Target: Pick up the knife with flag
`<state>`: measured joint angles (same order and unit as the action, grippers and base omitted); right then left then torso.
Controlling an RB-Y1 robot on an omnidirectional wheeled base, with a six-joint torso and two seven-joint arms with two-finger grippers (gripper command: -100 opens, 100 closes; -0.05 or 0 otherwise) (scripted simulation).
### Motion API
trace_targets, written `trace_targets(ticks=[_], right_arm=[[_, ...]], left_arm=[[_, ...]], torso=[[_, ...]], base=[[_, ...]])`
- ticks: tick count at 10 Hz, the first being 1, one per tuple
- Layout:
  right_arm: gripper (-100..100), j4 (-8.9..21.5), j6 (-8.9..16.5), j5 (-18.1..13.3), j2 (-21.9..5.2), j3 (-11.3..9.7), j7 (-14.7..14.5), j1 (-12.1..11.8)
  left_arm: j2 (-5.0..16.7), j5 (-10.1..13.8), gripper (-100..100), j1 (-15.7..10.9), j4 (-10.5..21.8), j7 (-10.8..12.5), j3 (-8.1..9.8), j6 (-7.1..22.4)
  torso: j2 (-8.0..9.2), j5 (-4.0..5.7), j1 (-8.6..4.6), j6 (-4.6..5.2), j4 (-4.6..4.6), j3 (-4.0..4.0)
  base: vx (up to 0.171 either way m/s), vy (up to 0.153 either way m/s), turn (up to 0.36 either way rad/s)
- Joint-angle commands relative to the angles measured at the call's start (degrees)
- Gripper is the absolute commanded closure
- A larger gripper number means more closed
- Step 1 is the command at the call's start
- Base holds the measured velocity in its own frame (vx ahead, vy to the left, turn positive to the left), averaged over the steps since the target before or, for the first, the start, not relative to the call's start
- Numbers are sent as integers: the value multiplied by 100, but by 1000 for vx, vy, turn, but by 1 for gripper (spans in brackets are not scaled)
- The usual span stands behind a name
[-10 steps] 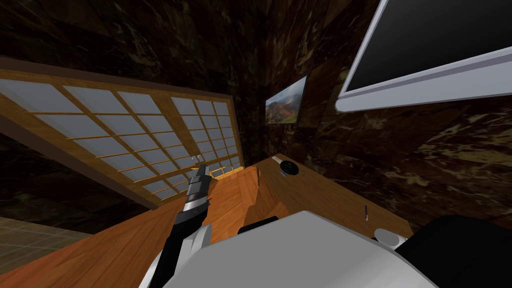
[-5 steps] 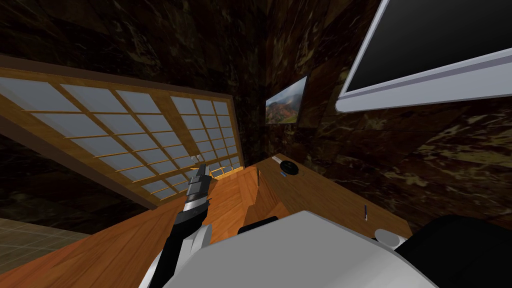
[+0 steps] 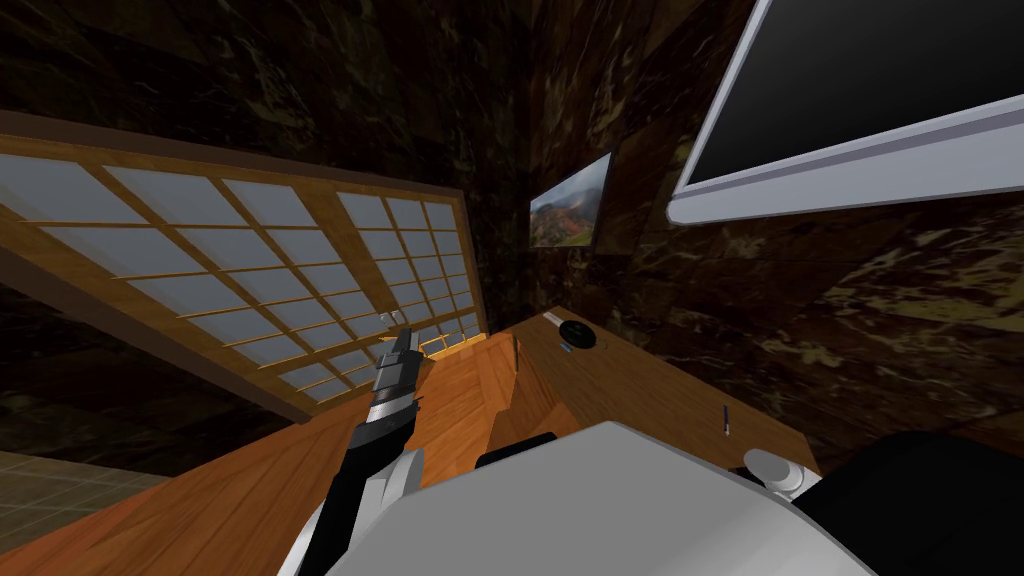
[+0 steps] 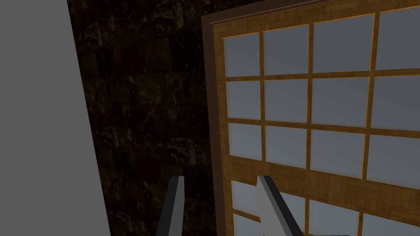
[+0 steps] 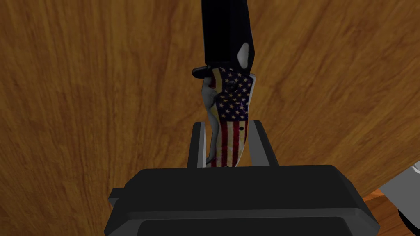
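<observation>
- Nearest us, the dark, boxy body of our right end effector (image 5: 227, 125) hides the butt of the knife (image 5: 231, 102).
- Its two thin grey fingers (image 5: 199, 143) stand open on either side of the knife's handle.
- The handle is gently curved. It is printed with white stars on navy and red and cream stripes, and has a pale metal strip along one edge.
- Beyond the handle, the blade is flat matt black with a small pale cut-out, and its tip is cut off by the frame.
- Behind it lies the bench (image 5: 82, 102), orange-brown wood with a streaky grain. We cannot tell whether the knife touches it.
- Our left end effector (image 3: 402, 338) is raised over the floor to our left, its fingers spread with nothing between them.
- Farthest away, a flat round black object (image 3: 578, 335) sits on the bench near the dark marbled wall (image 3: 700, 330), too small to make out.
</observation>
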<state>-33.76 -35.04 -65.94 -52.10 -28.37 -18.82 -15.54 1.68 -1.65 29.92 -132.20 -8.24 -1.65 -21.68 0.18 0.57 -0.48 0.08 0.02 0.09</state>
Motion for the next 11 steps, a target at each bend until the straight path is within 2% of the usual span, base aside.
trace_targets(ticks=[1,3,9,10,11], right_arm=[[100,213,-205,-200,29,214,-96,139],[100,213,-205,-200,29,214,-96,139],[100,933,-908,-954,89,989,-362,641],[100,1037,-856,-851,130,929,-437,681],[0,1073,-890,-863,137,947,-473,698]], left_arm=[[0,0,0,0,0,0,0,0],[0,0,0,0,0,0,0,0],[0,0,0,0,0,0,0,0],[0,0,0,0,0,0,0,0],[0,0,0,0,0,0,0,0]], torso=[[0,0,0,0,0,0],[1,1,0,-1,0,0],[3,-1,4,2,-1,1],[1,0,4,3,-2,0],[-1,2,-4,2,-2,-1]], base=[[-16,42,-61],[-6,19,-3],[-14,32,-49],[-7,18,-10],[0,0,0]])
